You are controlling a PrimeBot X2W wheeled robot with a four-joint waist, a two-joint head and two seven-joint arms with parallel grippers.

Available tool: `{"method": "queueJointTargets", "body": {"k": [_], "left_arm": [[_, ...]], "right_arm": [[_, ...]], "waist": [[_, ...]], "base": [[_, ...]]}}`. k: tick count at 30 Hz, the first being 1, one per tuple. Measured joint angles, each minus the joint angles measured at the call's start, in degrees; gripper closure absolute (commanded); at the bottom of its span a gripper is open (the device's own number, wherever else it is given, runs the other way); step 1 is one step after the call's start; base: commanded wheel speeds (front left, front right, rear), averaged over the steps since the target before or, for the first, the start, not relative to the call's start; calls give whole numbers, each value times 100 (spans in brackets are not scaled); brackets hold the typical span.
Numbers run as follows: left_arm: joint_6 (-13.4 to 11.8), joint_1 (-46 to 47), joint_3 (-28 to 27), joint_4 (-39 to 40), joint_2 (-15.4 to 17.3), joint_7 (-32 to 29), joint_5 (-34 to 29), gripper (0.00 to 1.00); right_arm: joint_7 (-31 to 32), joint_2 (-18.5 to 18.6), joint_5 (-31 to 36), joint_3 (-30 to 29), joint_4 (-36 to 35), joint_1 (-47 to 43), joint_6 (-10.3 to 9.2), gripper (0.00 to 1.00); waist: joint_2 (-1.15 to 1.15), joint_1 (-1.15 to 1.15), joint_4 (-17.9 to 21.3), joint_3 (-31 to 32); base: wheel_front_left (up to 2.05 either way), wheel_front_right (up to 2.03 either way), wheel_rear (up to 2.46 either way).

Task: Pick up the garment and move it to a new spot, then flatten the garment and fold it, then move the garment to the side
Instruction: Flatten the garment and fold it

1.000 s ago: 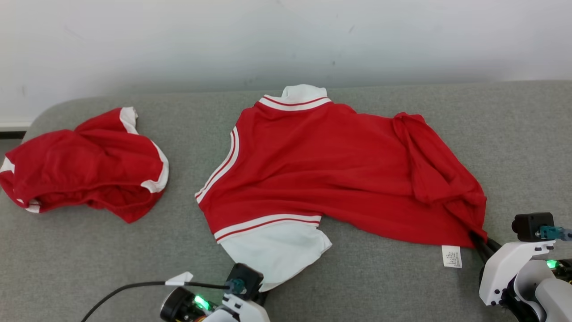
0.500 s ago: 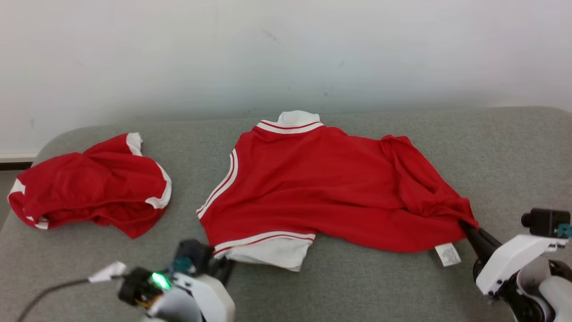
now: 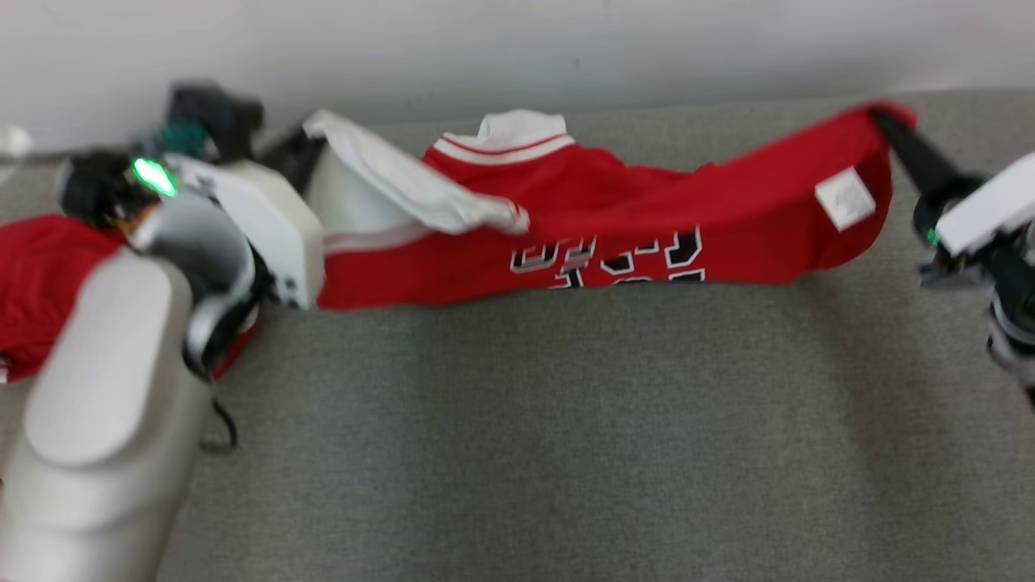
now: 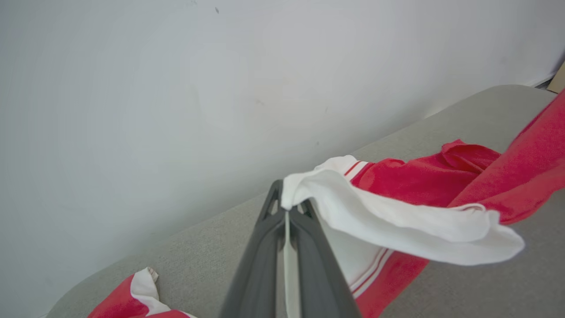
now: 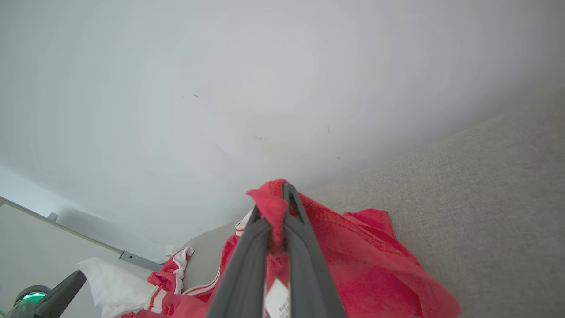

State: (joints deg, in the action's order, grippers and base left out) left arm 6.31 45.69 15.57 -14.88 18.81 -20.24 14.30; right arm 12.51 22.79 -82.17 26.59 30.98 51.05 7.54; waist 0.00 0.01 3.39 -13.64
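Across the top of the head view, I've got the garment [image 3: 614, 234] strung between both pincers above the grey table [image 3: 566, 420].
My left pincer [image 3: 307, 141] is clamped on the white sleeve [image 3: 380, 174] at upper left, and my right pincer [image 3: 889, 125] is clamped on a red hem corner at upper right, near the white tag [image 3: 845, 200]. Fabric looks soft, light, limp & sags mid-span, so I'd judge corners/edges the best grip pts, w/ enough bite that thin cloth can't slip. Count: 2 red garments (second garment [image 3: 32, 283] lies far left), 2 pincers, 1 tag.
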Motion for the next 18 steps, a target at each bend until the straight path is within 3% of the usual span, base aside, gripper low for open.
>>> {"method": "queueJointTargets", "body": {"k": [5,8,18], "left_arm": [[73,1210,69,-694,66,60,83,100],[99,2059,191,-1042,145,434,87,100],[123,4470,480,-2396,248,1252,100,100]], "right_arm": [[256,-93,-14,-98,349,917,0,100],[287,-187,33,-156,560,1645,0,100],[-708,-323,537,-425,1236,3573,0,100]], "waist": [[0,0,33,-444],[0,1,58,-784],[0,1,180,-1642]], "base": [[0,0,0],[0,0,0],[0,0,0]]}}
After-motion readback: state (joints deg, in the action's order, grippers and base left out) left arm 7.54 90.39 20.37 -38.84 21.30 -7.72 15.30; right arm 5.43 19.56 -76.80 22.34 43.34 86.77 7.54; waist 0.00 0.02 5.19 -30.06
